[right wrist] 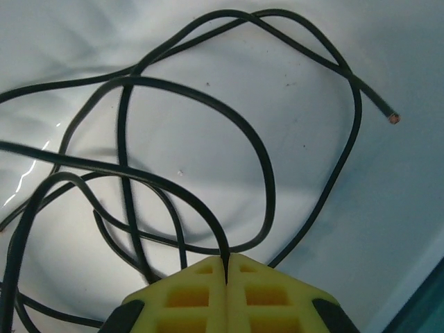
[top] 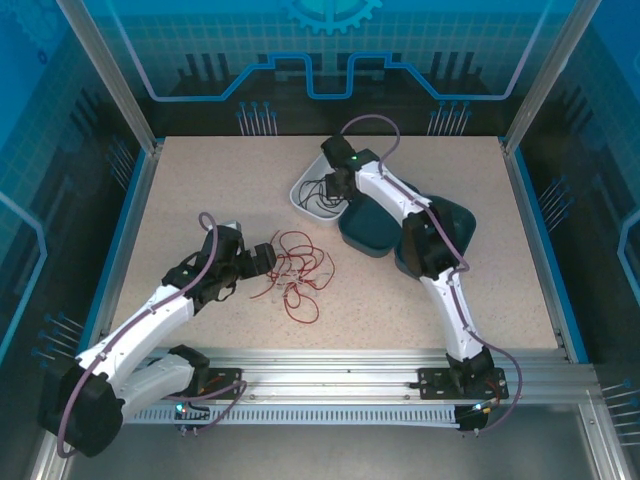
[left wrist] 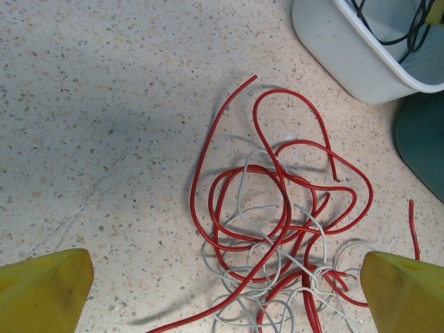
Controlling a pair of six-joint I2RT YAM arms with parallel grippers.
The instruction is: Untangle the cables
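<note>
We log the right gripper [right wrist: 226, 272] with jaws closed, pinching the black cable [right wrist: 359, 114], which lies looped on the floor of the white bin [right wrist: 361, 208]. The left gripper [left wrist: 225, 284] is spread wide, holding nothing, poised over the red cable [left wrist: 200, 159] and white cable [left wrist: 242, 179] knotted on the table [left wrist: 104, 104]. We judge black sorted. Next: release it, then pinch one red loop clear of white.
</note>
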